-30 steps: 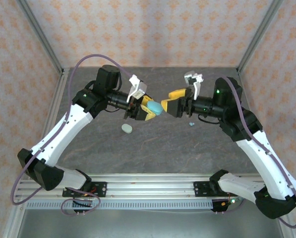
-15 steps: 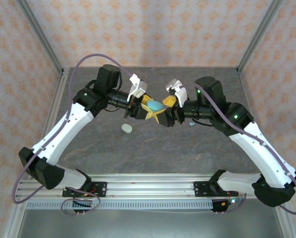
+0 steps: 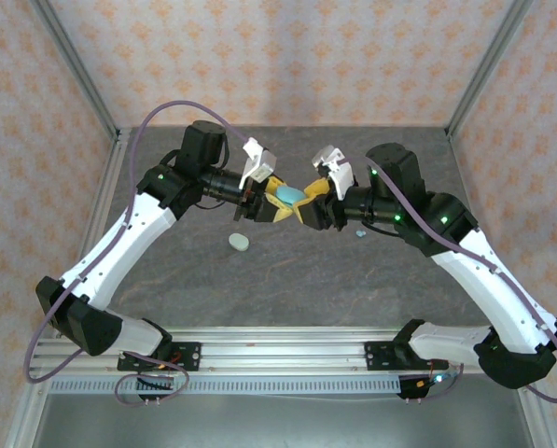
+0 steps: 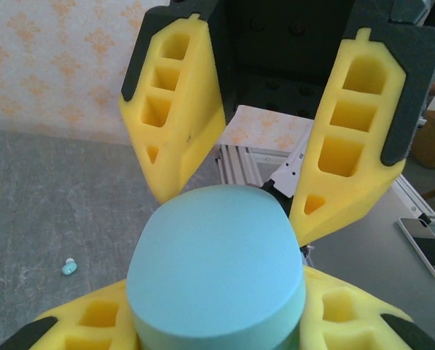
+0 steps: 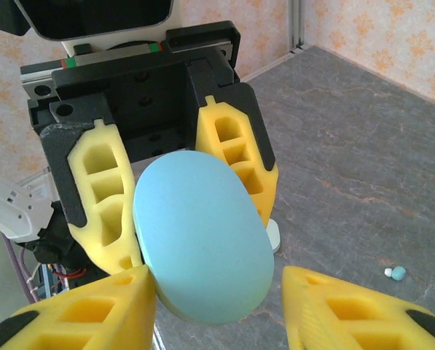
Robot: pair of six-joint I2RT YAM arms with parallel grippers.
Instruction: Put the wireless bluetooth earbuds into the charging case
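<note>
The grey stone-patterned table (image 3: 287,289) spreads out between patterned walls, and above its far half the left arm (image 3: 133,233) and the right arm (image 3: 455,247) reach in toward each other until their ends nearly meet. The left gripper (image 3: 282,204) is clamped on a teal-blue oval charging case (image 3: 289,194) and holds it off the table, its yellow foam fingers (image 5: 92,191) pressing on the rounded edge. The right gripper (image 3: 309,201) faces it from the other side with its jaws apart, straddling the free end of the same case. In the right wrist view one of its yellow fingers (image 5: 348,310) stands just clear of the case's edge while the other sits right at the rim. A second case, pale mint (image 3: 239,242), lies on the table below the left gripper, near it. The wireless bluetooth earbuds (image 3: 360,233) lie loose on the table beneath the right wrist, a tiny teal speck with a pale bit touching it, apart from both cases.
</note>
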